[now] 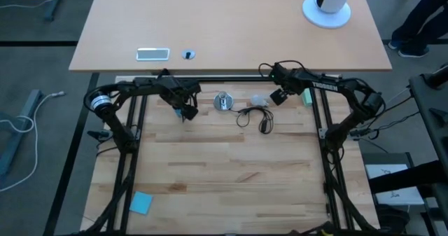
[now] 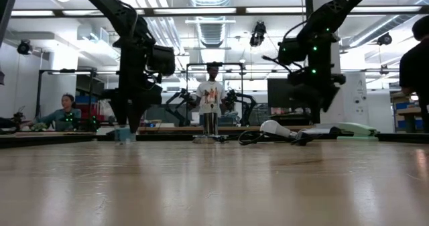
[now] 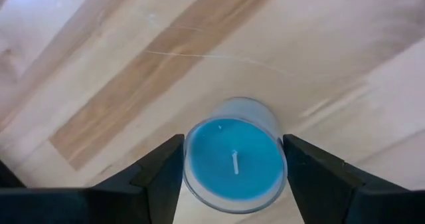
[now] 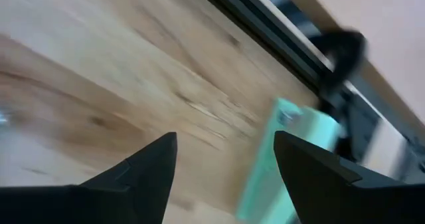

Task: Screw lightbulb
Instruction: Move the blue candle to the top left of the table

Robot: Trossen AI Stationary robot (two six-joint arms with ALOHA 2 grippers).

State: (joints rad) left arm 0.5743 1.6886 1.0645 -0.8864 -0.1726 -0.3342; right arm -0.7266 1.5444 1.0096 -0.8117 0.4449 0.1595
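The white lightbulb [image 1: 260, 99] lies on its side on the table at the far side; it also shows in the low view [image 2: 271, 127]. The round silver socket [image 1: 222, 101] with its black cord [image 1: 253, 117] sits just left of it. My right gripper [image 1: 277, 97] hangs open and empty just right of the bulb [image 4: 226, 141]. My left gripper [image 1: 186, 111] is left of the socket, fingers pointing down on either side of a blue candle in a clear glass jar [image 3: 234, 156]. My left gripper's fingers [image 3: 165, 167] stand close against two opposite sides of the jar's glass wall [image 3: 188, 174], coming from above. The jar stands upright on the table. I cannot tell whether the fingers touch the glass.
A mint-green box [image 1: 306, 96] lies right of my right gripper, also in the right wrist view [image 4: 285, 157]. A blue pad [image 1: 141, 202] lies at the near left. A black rail [image 1: 231, 80] bounds the far edge. People show in the room beyond.
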